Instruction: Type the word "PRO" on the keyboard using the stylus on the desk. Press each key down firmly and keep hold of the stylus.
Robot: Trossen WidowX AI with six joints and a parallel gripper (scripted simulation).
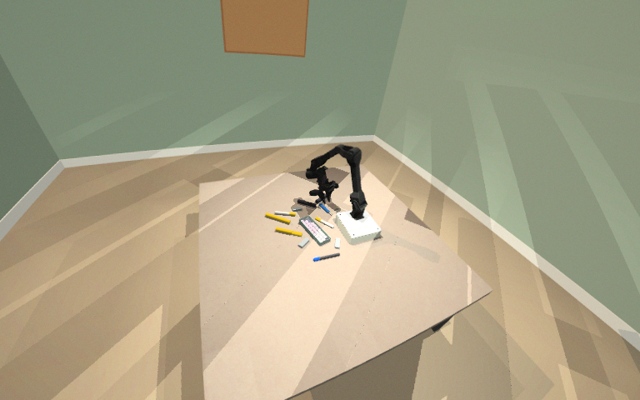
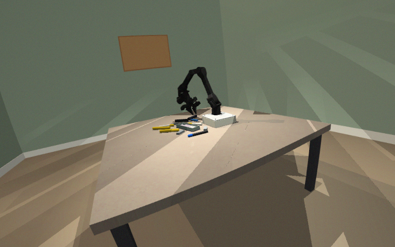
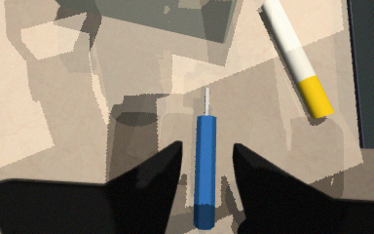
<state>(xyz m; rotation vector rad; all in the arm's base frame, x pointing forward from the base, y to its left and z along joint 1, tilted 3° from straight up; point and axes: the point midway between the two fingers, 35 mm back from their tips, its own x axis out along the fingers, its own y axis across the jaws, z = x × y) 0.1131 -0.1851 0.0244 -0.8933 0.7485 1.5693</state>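
The blue stylus lies on the desk, its thin pale tip pointing up the wrist view. My gripper is open above it. In the wrist view the stylus shows between the two black fingers, with a gap on either side, and neither finger touches it. The keyboard has a dark green frame and pale keys. Its frame edges into the right of the wrist view, with the P key near the top; most of the keys are out of that view.
A white-and-yellow marker lies between the stylus and keyboard. The white robot base stands beside it. A black marker lies near the gripper. Yellow sticks, a grey block and a black-and-blue marker lie around the keyboard.
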